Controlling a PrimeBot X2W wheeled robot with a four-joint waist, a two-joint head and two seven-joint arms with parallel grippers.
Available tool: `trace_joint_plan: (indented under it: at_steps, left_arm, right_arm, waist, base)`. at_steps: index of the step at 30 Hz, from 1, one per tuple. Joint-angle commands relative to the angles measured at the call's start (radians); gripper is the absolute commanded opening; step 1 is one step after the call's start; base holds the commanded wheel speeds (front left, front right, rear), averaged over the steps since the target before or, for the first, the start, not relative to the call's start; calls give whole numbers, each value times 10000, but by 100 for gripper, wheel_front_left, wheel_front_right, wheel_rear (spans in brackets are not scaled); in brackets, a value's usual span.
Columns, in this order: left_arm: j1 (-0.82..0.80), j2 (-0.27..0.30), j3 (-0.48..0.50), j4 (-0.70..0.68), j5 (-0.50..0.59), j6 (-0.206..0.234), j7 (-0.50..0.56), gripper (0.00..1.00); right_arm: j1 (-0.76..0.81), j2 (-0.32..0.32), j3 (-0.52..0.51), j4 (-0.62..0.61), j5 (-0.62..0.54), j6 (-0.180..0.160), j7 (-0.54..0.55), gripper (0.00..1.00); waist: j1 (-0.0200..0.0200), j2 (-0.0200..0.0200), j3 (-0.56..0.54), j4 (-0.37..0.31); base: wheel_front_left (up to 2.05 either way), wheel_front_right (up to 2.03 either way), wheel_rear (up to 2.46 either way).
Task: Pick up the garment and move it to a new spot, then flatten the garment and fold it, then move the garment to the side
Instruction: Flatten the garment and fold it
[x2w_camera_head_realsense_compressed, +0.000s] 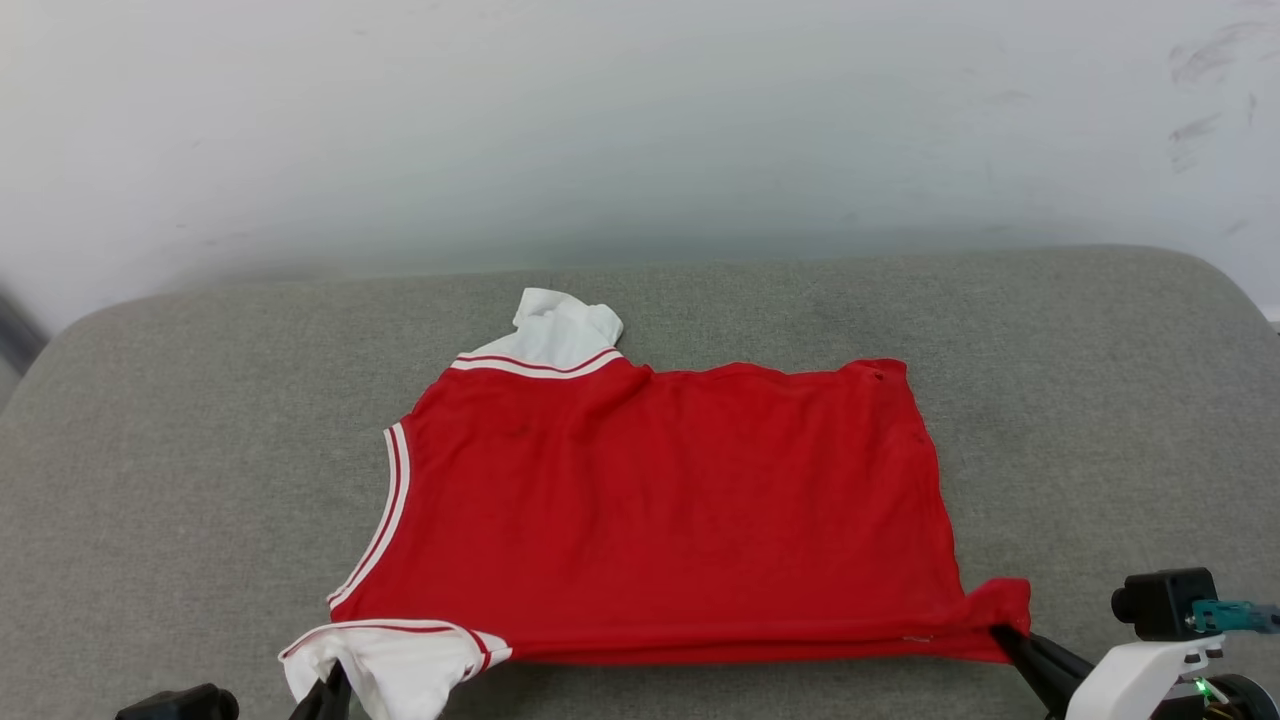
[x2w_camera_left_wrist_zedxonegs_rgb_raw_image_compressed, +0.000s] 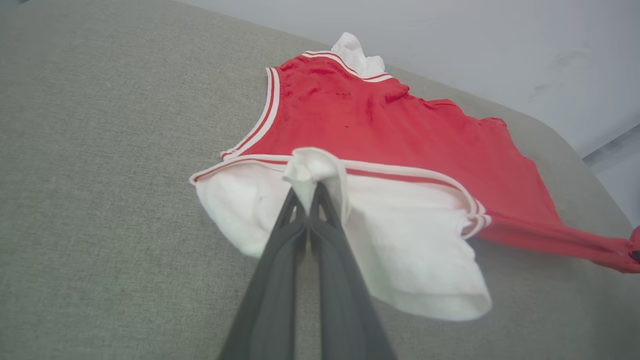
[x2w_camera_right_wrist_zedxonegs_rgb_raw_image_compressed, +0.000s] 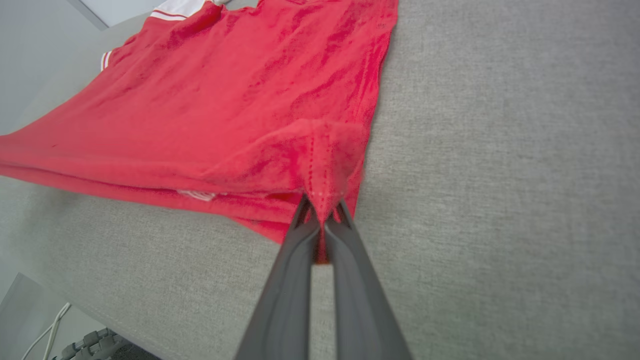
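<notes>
Tightly on garment (x2w_camera_head_realsense_compressed: 660, 500) edge: left end effector (x2w_camera_left_wrist_zedxonegs_rgb_raw_image_compressed: 306, 192), right end effector (x2w_camera_right_wrist_zedxonegs_rgb_raw_image_compressed: 322, 212); cushion (x2w_camera_head_realsense_compressed: 1100, 400) seemingly roomy.

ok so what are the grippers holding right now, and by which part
Both hold the red T-shirt: the left gripper is shut on its near white sleeve, the right gripper on the near red hem corner.
</notes>
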Motion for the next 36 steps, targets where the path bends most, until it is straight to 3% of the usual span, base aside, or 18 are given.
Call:
trace_joint_plan:
  at_steps: [1,8,13,20,31,32,33,34,35,36]
  left_arm:
    - [15,188,107,-127,41,137,72,0]
    - [-1264,400,-114,271,93,-406,502,0]
    - [-2632,256,-152,1147,9,-838,613,0]
    - [-4299,2,-468,2812,-72,-1548,880,0]
    - [-5487,-427,-1087,5089,-524,-2466,1702,0]
    - [-5539,-472,-1152,5193,-554,-2572,1776,0]
    - [-5611,-546,-1109,5256,-613,-2645,1685,5]
    - [-5611,-546,-1109,5256,-613,-2645,1685,5]
    - [-5702,-696,-1025,5415,-742,-2804,1447,89]
    - [-5699,-644,-1010,5502,-694,-2835,1354,100]
  right_arm:
    - [326,128,-431,-429,-288,-26,395,0]
    - [189,1106,-1383,-1815,-1624,-23,2433,0]
    - [-740,1478,-1507,-1871,-2143,-22,3051,0]
    - [-2066,1721,-1250,-1037,-2214,-20,3127,0]
    - [-3191,1622,-181,992,-1910,-19,2829,2]
    - [-3253,1579,-106,1104,-1910,-19,2684,44]
    - [-3289,1574,-55,1167,-1853,-20,2515,100]
    - [-3289,1574,-55,1167,-1853,-20,2515,100]
    - [-3295,1507,47,1273,-1771,-20,2162,100]
    - [-3311,1449,75,1223,-1743,-22,1899,100]
  waist:
    - [4,0,10,-4]
    - [4,0,361,-182]
    - [4,0,1237,-260]
    - [4,0,2254,-290]
    - [4,0,2749,-224]
    - [4,0,2743,-201]
    - [4,0,2728,-179]
    - [4,0,2728,-179]
    - [4,0,2595,-124]
    - [4,0,2518,-116]
  base:
    - [0,0,0]
    - [0,0,0]
    - [0,0,0]
    - [0,0,0]
    - [0,0,0]
    - [0,0,0]
    - [0,0,0]
    - [0,0,0]
    - [0,0,0]
    - [0,0,0]
